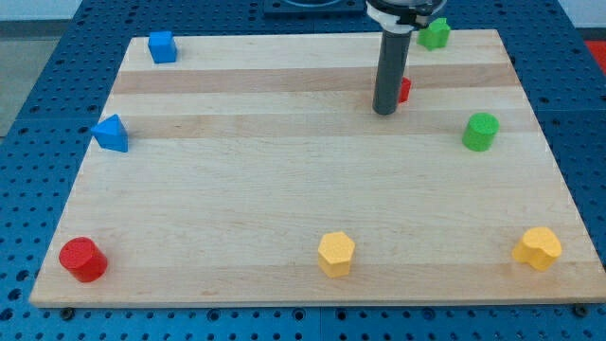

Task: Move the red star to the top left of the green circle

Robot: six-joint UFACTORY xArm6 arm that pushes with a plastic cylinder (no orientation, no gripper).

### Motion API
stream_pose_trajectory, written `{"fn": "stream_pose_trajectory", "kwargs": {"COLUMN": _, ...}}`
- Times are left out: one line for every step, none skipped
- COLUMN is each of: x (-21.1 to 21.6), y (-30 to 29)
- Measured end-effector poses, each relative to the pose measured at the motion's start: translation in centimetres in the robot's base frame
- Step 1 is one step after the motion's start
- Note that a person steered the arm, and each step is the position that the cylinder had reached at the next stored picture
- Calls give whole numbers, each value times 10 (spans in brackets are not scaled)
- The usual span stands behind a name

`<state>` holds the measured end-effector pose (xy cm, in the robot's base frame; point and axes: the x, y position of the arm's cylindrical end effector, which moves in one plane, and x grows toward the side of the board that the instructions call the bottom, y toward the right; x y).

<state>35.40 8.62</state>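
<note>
My tip (383, 111) rests on the wooden board (284, 189), far right of centre. No jaws on this rig: a bare rod, holding nothing. Red star (404, 91) touches the rod's right side, mostly hidden behind it. Green circle (480, 132) sits right of and nearer than the star, apart from it. A green block (435, 34), shape unclear, lies at the far edge.

Rod: dark, straight, upright, entering from the view's top
My tip (383, 112): at the rod's lower end, on the worktop
</note>
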Motion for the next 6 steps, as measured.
{"fn": "stream_pose_trajectory", "kwargs": {"x": -37, "y": -10}}
{"fn": "stream_pose_trajectory", "kwargs": {"x": -37, "y": 27}}
{"fn": "stream_pose_trajectory", "kwargs": {"x": -40, "y": 29}}
{"fn": "stream_pose_trajectory", "kwargs": {"x": -77, "y": 30}}
{"fn": "stream_pose_trajectory", "kwargs": {"x": -71, "y": 62}}
{"fn": "stream_pose_trajectory", "kwargs": {"x": -29, "y": 65}}
